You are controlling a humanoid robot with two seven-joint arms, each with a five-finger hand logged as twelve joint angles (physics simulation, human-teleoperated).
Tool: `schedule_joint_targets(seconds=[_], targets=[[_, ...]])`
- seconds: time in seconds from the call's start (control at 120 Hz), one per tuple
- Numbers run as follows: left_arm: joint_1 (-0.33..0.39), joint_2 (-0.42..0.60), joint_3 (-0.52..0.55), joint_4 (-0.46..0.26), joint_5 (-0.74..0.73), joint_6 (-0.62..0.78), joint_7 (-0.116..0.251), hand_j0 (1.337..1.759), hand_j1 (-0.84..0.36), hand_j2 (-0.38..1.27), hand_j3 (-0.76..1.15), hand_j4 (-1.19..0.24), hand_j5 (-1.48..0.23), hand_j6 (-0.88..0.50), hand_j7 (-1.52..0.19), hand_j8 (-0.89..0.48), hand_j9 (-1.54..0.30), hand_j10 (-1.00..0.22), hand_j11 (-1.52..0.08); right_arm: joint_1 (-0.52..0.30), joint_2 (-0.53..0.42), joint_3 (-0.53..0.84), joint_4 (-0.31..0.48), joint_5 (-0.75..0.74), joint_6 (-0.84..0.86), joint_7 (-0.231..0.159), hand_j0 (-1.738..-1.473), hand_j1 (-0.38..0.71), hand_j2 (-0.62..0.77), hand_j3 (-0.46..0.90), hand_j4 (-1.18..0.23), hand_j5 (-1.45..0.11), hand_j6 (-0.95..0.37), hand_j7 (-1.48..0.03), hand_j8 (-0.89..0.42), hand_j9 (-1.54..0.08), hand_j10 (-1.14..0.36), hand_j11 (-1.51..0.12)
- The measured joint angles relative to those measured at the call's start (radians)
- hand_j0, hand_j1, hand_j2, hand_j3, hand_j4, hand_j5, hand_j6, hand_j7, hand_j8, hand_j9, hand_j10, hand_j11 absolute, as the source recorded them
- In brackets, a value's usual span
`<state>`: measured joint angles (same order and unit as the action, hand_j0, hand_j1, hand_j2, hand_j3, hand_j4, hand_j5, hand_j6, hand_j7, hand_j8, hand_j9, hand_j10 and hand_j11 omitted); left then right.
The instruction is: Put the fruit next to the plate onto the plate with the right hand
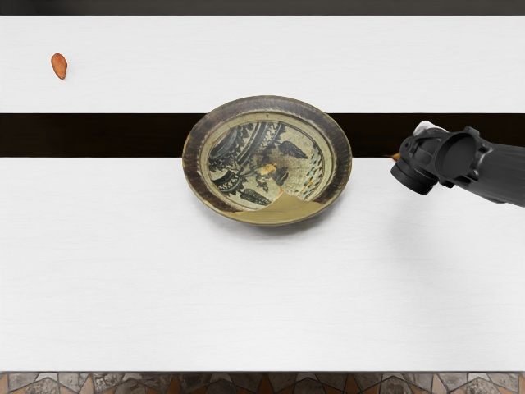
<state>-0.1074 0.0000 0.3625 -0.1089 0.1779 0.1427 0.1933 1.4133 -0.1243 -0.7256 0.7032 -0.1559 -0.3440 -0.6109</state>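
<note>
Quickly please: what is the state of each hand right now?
Left hand: not in view.
Right hand: to the right of the plate; open or closed cannot be told.

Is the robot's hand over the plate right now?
No, the right hand is off to the right of the plate, with bare table showing between it and the rim.

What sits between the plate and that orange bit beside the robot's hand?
Nothing visible. The orange bit peeks out beside the right hand, and only bare table separates it from the plate.
</note>
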Motion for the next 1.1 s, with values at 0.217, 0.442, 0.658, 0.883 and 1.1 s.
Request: schedule_joint_targets(seconds=[0.217, 0.442, 0.658, 0.883, 1.1], targets=[[0.000, 0.000, 0.000, 0.000, 0.000, 0.000, 0.000, 1.658, 0.35, 0.00, 0.00, 0.00, 0.00, 0.00, 0.00, 0.00, 0.00, 0.00, 0.00, -0.002, 0.000, -0.001, -0.002, -0.003, 0.002, 0.000, -1.658, 0.19, -0.09, 0.00, -0.45, -0.59, -0.45, -0.59, -0.42, -0.59, -0.45, -0.59], [0.000, 0.000, 0.000, 0.000, 0.000, 0.000, 0.000, 1.658, 0.35, 0.00, 0.00, 0.00, 0.00, 0.00, 0.00, 0.00, 0.00, 0.00, 0.00, -0.003, 0.000, -0.001, -0.003, -0.003, 0.007, 0.000, -1.658, 0.20, -0.09, 0.00, -0.47, -0.60, -0.46, -0.60, -0.43, -0.60, -0.46, -0.60], [0.000, 0.000, 0.000, 0.000, 0.000, 0.000, 0.000, 1.658, 0.35, 0.00, 0.00, 0.00, 0.00, 0.00, 0.00, 0.00, 0.00, 0.00, 0.00, -0.004, 0.000, -0.002, -0.004, -0.003, 0.014, 0.000, -1.658, 0.23, -0.09, 0.00, -0.50, -0.62, -0.49, -0.64, -0.44, -0.64, -0.49, -0.64], [0.000, 0.000, 0.000, 0.000, 0.000, 0.000, 0.000, 1.658, 0.35, 0.00, 0.00, 0.00, 0.00, 0.00, 0.00, 0.00, 0.00, 0.00, 0.00, -0.004, 0.000, -0.002, -0.008, -0.002, 0.021, 0.000, -1.657, 0.25, -0.05, 0.00, -0.52, -0.66, -0.49, -0.67, -0.44, -0.67, -0.52, -0.67], [0.000, 0.000, 0.000, 0.000, 0.000, 0.000, 0.000, 1.658, 0.35, 0.00, 0.00, 0.00, 0.00, 0.00, 0.00, 0.00, 0.00, 0.00, 0.00, -0.004, 0.000, -0.002, -0.011, -0.002, 0.024, 0.000, -1.657, 0.27, 0.00, 0.00, -0.53, -0.70, -0.48, -0.70, -0.43, -0.70, -0.53, -0.70]])
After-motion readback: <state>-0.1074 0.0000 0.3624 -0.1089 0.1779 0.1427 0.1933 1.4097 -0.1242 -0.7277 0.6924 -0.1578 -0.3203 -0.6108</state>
